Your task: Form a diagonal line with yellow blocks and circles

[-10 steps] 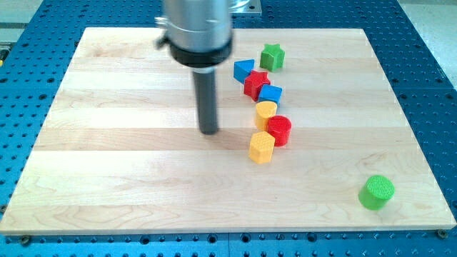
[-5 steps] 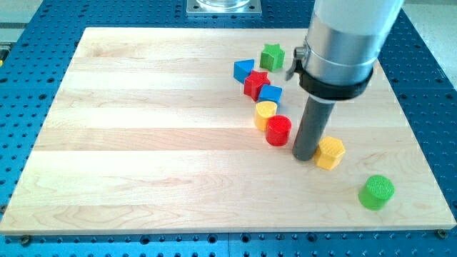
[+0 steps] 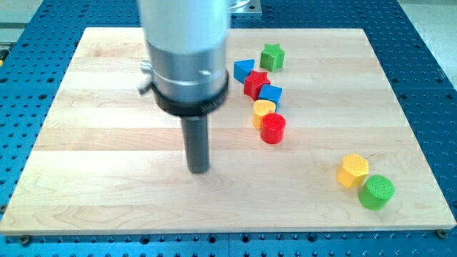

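Observation:
My tip (image 3: 198, 170) rests on the wooden board (image 3: 107, 143), left of the block cluster and apart from every block. A yellow hexagonal block (image 3: 353, 170) lies at the lower right, touching a green circle (image 3: 376, 192). A yellow rounded block (image 3: 263, 112) sits in the cluster with a red circle (image 3: 273, 129) just below it, touching it. Above them lie a blue block (image 3: 270, 93), a red star (image 3: 255, 83), a blue triangle (image 3: 243, 70) and a green star (image 3: 271, 56).
The arm's grey body (image 3: 186, 50) hangs over the board's upper middle and hides part of it. A blue perforated table (image 3: 428, 71) surrounds the board.
The yellow hexagon went from below the red circle to the lower right, beside the green circle. My tip swung right behind it and is now back left of the cluster.

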`<action>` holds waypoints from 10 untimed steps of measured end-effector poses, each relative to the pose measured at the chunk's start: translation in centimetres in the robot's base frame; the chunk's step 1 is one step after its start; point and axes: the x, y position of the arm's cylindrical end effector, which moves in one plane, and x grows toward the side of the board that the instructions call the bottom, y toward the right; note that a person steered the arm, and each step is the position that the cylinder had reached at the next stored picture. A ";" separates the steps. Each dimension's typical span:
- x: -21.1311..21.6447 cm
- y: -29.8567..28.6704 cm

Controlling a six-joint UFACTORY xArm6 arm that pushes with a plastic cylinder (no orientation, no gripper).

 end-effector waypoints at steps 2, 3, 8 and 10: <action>-9.6 2.5; -9.5 7.6; 1.8 14.3; -1.1 17.1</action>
